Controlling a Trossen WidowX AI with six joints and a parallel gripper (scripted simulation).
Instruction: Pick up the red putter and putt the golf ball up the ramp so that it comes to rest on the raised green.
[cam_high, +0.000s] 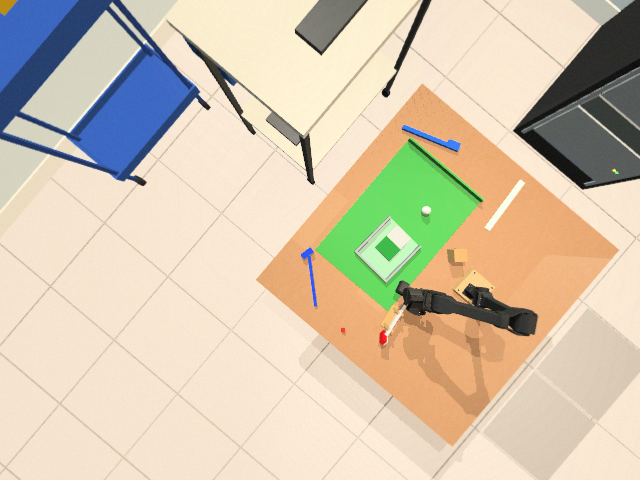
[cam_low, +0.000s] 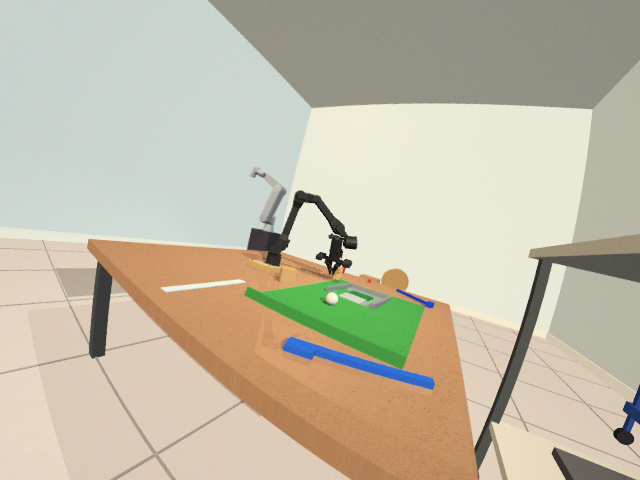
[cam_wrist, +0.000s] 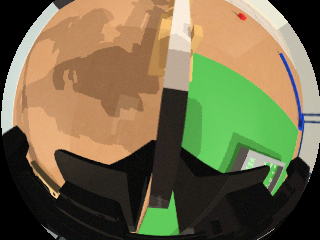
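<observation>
The red-headed putter with a pale shaft and dark grip lies near a desk edge, propped on a small tan wooden block just off a corner of the flat green putting mat. The black parallel-jaw gripper has its jaws pinching the dark grip end. Judged rigid, light and slim; held this far from the head, it may swing or twist. The small white golf ball sits on the mat beside the grey-walled raised green. No brands or writing legible.

a lab: tiled floor, blue cart, black shelving, second robot arm.
</observation>
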